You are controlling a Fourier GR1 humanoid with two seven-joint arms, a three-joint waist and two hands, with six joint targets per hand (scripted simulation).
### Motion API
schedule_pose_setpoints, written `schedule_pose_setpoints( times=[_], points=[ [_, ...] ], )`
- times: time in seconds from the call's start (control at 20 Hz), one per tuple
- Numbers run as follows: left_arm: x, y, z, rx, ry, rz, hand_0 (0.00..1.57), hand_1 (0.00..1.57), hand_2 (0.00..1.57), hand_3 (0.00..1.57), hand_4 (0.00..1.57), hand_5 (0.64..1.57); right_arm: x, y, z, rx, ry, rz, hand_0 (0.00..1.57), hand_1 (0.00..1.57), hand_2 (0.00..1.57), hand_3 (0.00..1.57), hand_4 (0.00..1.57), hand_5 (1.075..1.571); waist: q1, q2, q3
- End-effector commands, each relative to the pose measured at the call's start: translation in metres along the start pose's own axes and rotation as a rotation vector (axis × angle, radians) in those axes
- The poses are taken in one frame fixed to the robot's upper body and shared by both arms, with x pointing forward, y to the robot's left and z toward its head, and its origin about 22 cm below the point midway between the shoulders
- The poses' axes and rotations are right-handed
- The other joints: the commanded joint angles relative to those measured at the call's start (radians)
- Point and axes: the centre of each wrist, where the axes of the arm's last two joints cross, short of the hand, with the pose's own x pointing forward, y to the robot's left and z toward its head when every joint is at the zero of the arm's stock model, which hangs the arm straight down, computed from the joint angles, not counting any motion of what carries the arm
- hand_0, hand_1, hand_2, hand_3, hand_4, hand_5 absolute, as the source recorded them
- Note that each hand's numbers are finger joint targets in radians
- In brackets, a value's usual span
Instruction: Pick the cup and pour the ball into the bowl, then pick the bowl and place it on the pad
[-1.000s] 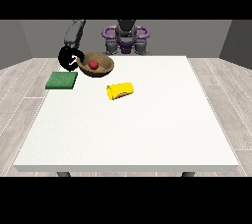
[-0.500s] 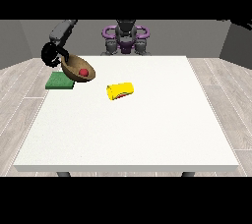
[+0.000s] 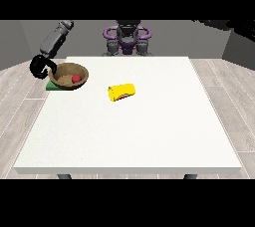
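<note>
At the table's far left corner we find the bowl (image 3: 69, 75), brown, with the red ball (image 3: 76, 78) lying inside it. It sits over the green pad (image 3: 50, 86), which we see only as a strip poking out beneath its left side; whether the bowl rests fully on the pad or is held just above it we cannot tell. The hand at the view's left (image 3: 40, 65) is right beside the bowl's left rim, black fingers curled about that edge so far as we can make out, with the grey arm rising from it toward the robot (image 3: 126, 37) at the table's far side. To the right of the bowl, well apart from it, the yellow cup (image 3: 122, 92) lies on its side on the white table (image 3: 139, 136), near the middle. We see the other hand partly at the view's top right.
</note>
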Motion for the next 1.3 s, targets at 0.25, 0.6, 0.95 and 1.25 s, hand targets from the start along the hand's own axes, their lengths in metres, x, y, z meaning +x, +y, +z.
schedule_pose_setpoints(
  times=[0.25, 0.6, 0.95, 1.25],
  points=[
    [0.041, -0.005, 0.003, 0.012, -0.127, 0.009, 0.00, 0.00, 0.00, 0.00, 0.69, 1.558, 0.018, -0.066, 0.002, -0.060, -0.116, -0.007, 1.57, 1.57, 1.57, 0.00, 0.98, 1.571, 0.006, 0.096, 0.0005],
    [0.037, -0.004, 0.011, 0.001, -0.037, 0.030, 0.00, 0.00, 0.00, 0.00, 0.69, 1.557, 0.006, -0.061, 0.003, -0.029, -0.054, 0.070, 1.57, 1.57, 1.57, 0.35, 0.98, 1.570, 0.024, 0.041, -0.0008],
    [0.029, -0.006, 0.010, -0.008, 0.052, 0.018, 0.00, 0.00, 0.00, 0.00, 0.67, 1.555, -0.043, -0.021, 0.011, 0.045, 0.100, 0.099, 1.57, 1.57, 1.57, 1.06, 0.99, 1.563, 0.003, -0.062, -0.0019],
    [0.015, 0.003, 0.016, 0.002, 0.112, 0.006, 0.00, 0.00, 0.00, 0.00, 0.66, 1.541, -0.040, -0.024, 0.006, 0.037, 0.273, -0.101, 1.57, 1.57, 1.57, 1.33, 0.83, 1.539, 0.003, -0.123, -0.0014]
  ],
)
